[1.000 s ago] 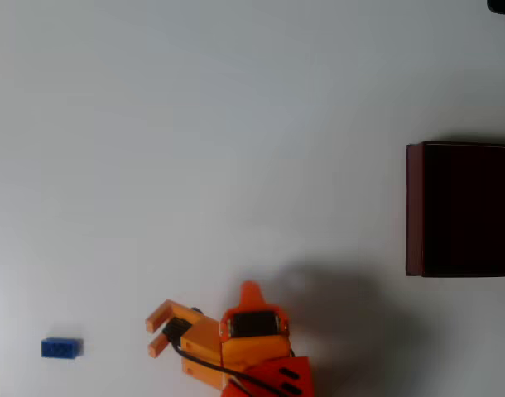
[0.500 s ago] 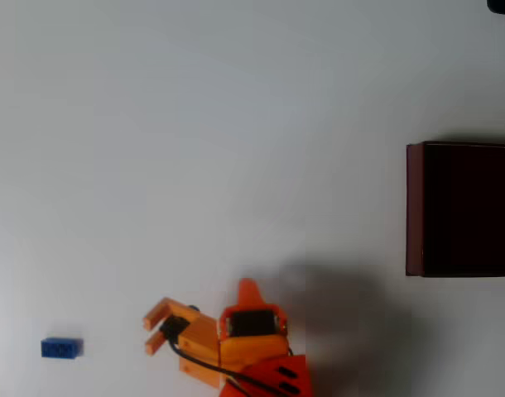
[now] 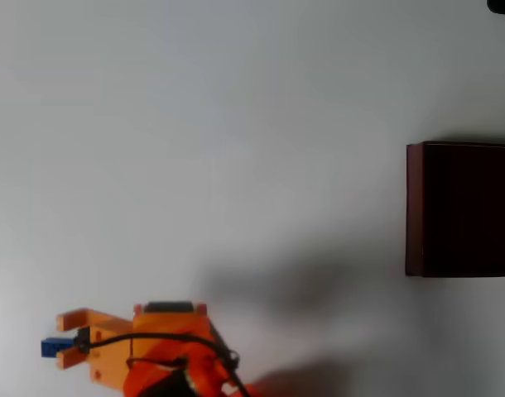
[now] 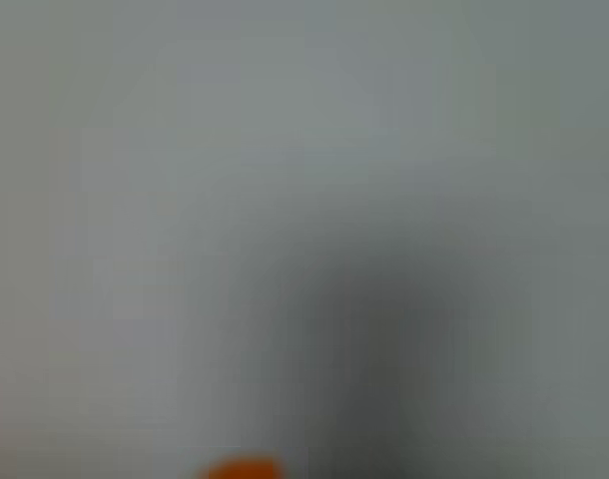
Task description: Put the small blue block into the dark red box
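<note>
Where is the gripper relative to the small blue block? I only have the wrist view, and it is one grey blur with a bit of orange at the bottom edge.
Observer: In the overhead view the gripper sits at the lower left of the white table, its two orange fingers spread, with the small blue block between them.
Operator: Is it gripping the block yet?
Observer: The jaws look open; the block's left end shows between the fingertips, and I cannot tell if either finger touches it.
Operator: And the box?
Observer: The dark red box stands at the right edge of the overhead view, far across the table from the block, partly cut off by the frame.
</note>
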### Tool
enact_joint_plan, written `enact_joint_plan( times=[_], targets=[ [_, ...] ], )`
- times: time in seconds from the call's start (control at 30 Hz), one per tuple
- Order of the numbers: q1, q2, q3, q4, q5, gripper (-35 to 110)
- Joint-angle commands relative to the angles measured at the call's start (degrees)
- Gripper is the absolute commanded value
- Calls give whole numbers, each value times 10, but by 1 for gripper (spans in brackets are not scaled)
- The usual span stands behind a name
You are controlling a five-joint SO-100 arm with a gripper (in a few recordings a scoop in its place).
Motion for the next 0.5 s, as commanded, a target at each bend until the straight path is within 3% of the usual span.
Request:
enact_joint_plan(
  times=[0.0, 0.07, 0.17, 0.27, 0.47],
  targets=[
    [-72, -7, -62, 91, 135, 0],
    [-120, 14, -55, 96, 208, 2],
    [-194, 40, -29, 98, 312, 20],
    [-265, 36, -26, 95, 393, 24],
    [-363, 47, 4, 18, 458, 28]
  ],
)
